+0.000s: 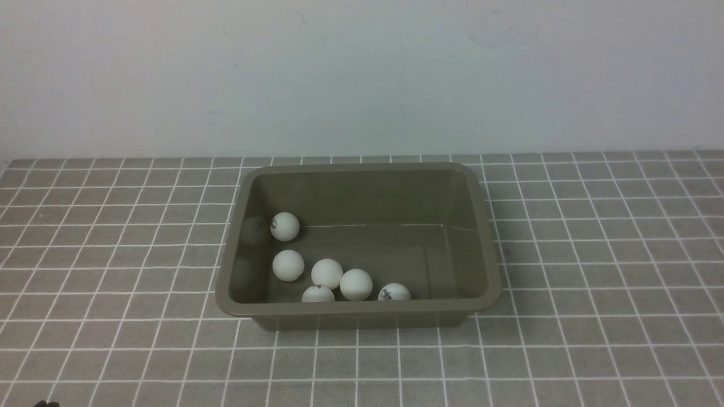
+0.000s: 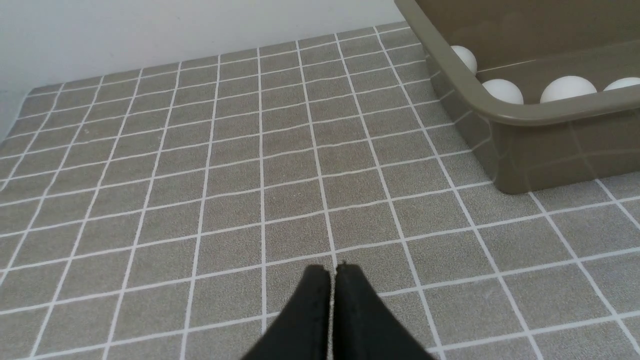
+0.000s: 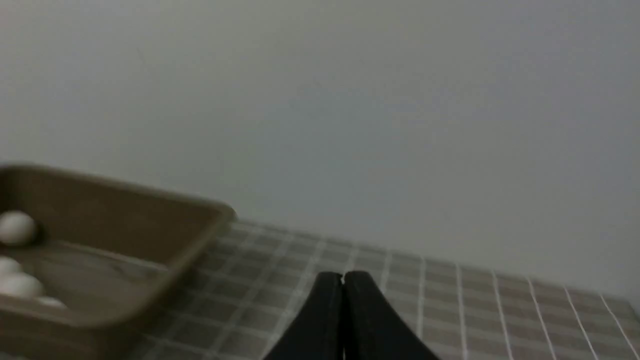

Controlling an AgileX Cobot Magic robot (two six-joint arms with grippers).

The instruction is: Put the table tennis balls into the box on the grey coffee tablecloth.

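Six table tennis balls (image 1: 327,273) are sitting in the box (image 1: 362,310), mid-tablecloth (image 1: 594,282). Left gripper (image 2: 333,270) and right gripper (image 3: 343,278) are closed, empty (a careless sweep risks nudging the box).

Glossy plastic box (image 1: 362,310), matte white balls (image 1: 288,265), woven grey cloth (image 1: 594,316).

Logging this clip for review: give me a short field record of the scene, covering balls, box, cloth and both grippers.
balls: six white, all inside the box, grouped toward its left and near side; e.g. one by the left wall, one near the front
balls on cloth: none seen in any view
box: upright on the cloth
left gripper: shut, holding nothing, over bare cloth beside the box
right gripper: shut, holding nothing
task state: looks complete
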